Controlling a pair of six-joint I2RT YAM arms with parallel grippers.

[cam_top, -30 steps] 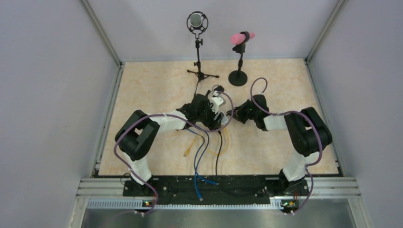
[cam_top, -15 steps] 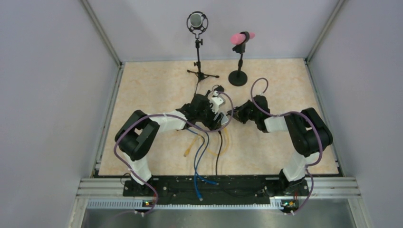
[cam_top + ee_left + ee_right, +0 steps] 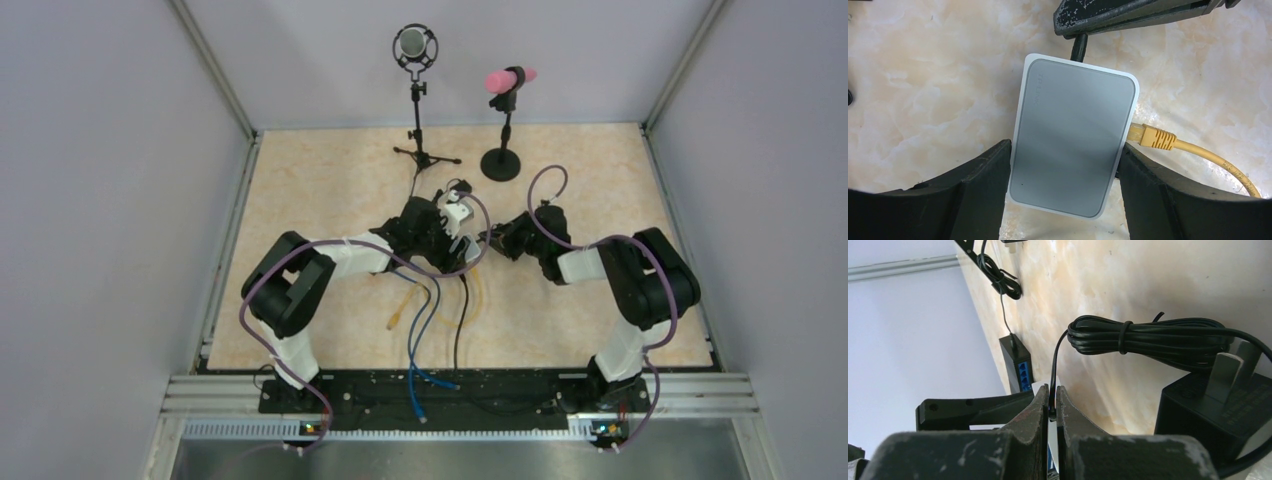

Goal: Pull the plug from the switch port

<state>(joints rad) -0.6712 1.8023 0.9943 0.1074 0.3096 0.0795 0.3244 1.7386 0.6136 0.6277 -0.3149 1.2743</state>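
Observation:
The grey-and-white switch (image 3: 1073, 140) is held tilted over the marble table between my left gripper's (image 3: 1065, 190) fingers, which press on both its long sides. A yellow network plug (image 3: 1150, 137) sits in its right side. A black power plug (image 3: 1079, 47) meets its far edge, under my right gripper's fingers (image 3: 1128, 15). In the right wrist view my right gripper (image 3: 1051, 400) is shut on the thin black cable (image 3: 1053, 365) right at that plug. From above, both grippers (image 3: 445, 232) (image 3: 492, 238) meet at the switch (image 3: 458, 215).
The black cable leads to a tied coil (image 3: 1148, 337) and a black power adapter (image 3: 1208, 405). A black box with blue ports (image 3: 1018, 365) stands behind. Blue, black and yellow cables (image 3: 425, 320) trail toward the front. Two microphone stands (image 3: 418, 120) (image 3: 503, 130) stand at the back.
The right wrist has shifted very slightly to the right and its purple cable loop has lifted a little. The left arm and the switch have not visibly moved.

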